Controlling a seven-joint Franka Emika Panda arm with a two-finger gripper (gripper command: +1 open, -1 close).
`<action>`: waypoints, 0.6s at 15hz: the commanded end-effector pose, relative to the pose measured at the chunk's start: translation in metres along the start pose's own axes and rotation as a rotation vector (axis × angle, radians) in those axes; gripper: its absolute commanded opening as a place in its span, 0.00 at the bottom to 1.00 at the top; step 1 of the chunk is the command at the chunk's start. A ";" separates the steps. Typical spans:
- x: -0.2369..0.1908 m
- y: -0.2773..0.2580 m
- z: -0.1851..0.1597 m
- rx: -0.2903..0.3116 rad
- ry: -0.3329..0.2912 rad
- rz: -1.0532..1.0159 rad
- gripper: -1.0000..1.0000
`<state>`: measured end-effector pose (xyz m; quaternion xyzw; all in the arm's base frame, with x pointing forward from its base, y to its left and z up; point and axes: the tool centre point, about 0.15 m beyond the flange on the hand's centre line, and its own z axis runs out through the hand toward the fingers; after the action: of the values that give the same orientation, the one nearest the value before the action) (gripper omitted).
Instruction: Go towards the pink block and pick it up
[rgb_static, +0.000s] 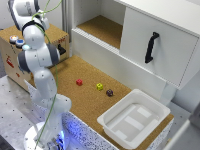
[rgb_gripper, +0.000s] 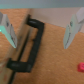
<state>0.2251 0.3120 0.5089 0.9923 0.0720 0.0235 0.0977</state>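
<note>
The pink block (rgb_static: 79, 82) is a tiny red-pink cube lying on the cork surface, left of the other small blocks in the exterior view. In the wrist view the pink block (rgb_gripper: 80, 66) shows only at the picture's edge, outside the span of the fingers. My gripper (rgb_static: 61, 50) hangs high above the cork, up and toward the exterior view's left of the block, well apart from it. Seen from the wrist, the gripper (rgb_gripper: 40, 44) is open, its two fingers (rgb_gripper: 73, 27) spread wide with nothing between them.
A small yellow block (rgb_static: 99, 86) and a dark maroon block (rgb_static: 109, 92) lie right of the pink one. A white tray (rgb_static: 111, 121) stands at the front right. A white cabinet with a black handle (rgb_static: 151, 47) rises behind. A black handle-shaped bar (rgb_gripper: 27, 46) lies under the gripper.
</note>
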 end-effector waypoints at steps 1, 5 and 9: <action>-0.022 0.094 0.051 0.254 0.123 0.136 1.00; 0.009 0.135 0.104 0.326 0.109 0.155 1.00; 0.009 0.135 0.104 0.326 0.109 0.155 1.00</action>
<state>0.2519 0.1910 0.4573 0.9980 -0.0031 0.0627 -0.0098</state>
